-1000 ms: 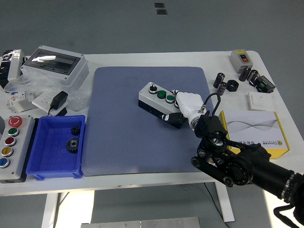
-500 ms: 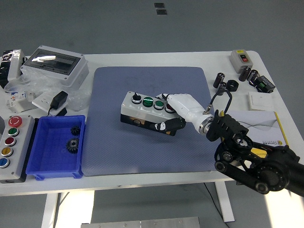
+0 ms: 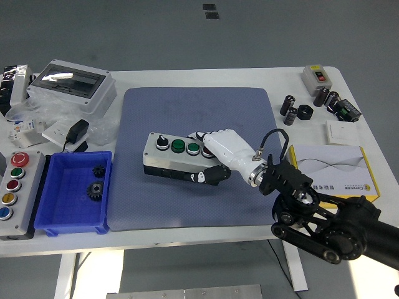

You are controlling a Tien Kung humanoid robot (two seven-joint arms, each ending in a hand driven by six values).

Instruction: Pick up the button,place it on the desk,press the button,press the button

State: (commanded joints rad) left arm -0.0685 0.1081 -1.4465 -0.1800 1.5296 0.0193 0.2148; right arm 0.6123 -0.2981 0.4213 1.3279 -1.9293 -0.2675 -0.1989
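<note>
A: Where is the grey rectangular button box with green and black knobs (image 3: 171, 157)?

B: Centre of the frame, over the blue-grey textured mat (image 3: 187, 112) that covers the middle of the white counter (image 3: 187, 78). Its long side runs left to right, slightly tilted.

A: And the hand?

B: The right hand (image 3: 219, 156), white with dark fingertips, comes in from the lower right on a black arm (image 3: 324, 218). It is clenched around the right end of the box, fingers over the top and the thumb against the front face. Whether the box rests on the mat or is held just above it, I cannot tell.

A: What lies around it?

B: At the left, a blue plastic bin (image 3: 62, 218) holding two dark gears (image 3: 95, 189). Left of that, at the frame's edge, a grey panel with coloured round buttons (image 3: 15, 187). Upper left, a grey enclosure with a clear lid (image 3: 72, 84). At the right, a white and yellow flat carton (image 3: 330, 165), and above it several small black cylinders (image 3: 290, 106).
</note>
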